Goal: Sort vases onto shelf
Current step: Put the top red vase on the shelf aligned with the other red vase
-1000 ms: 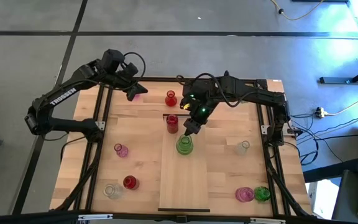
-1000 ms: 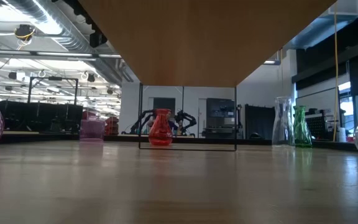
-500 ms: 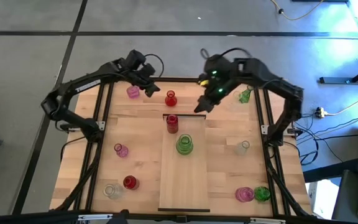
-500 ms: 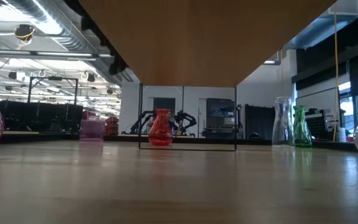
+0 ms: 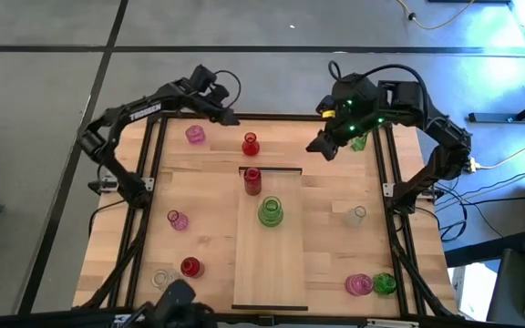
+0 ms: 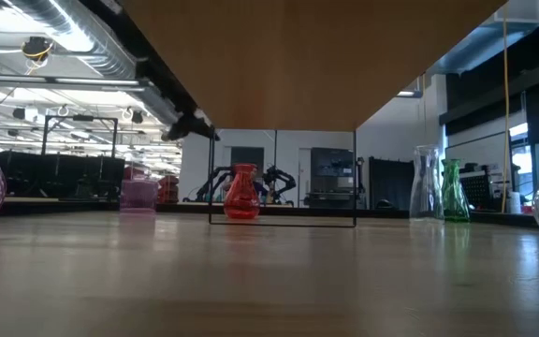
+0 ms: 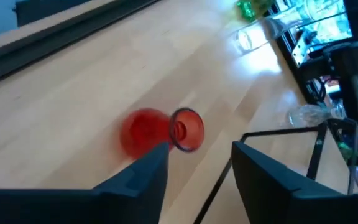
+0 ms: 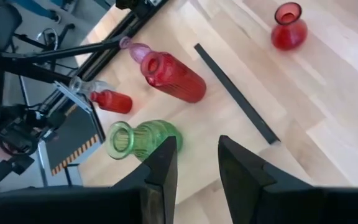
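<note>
The left gripper hangs above the table's far edge, at about eleven o'clock from the shelf. Its fingers stand apart with nothing between them, and a red vase stands on the table just beyond them, off the shelf's far end. A pink vase sits at nine o'clock from that red one.

The right gripper hovers at one o'clock from the shelf; its fingers are slightly parted and hold nothing. A green vase stands at its three o'clock, near the table's far right corner.

On the shelf stand a second red vase at the far end and, just nearer, a large green vase. Other vases are scattered around the table, including a clear one at three o'clock from the shelf.
</note>
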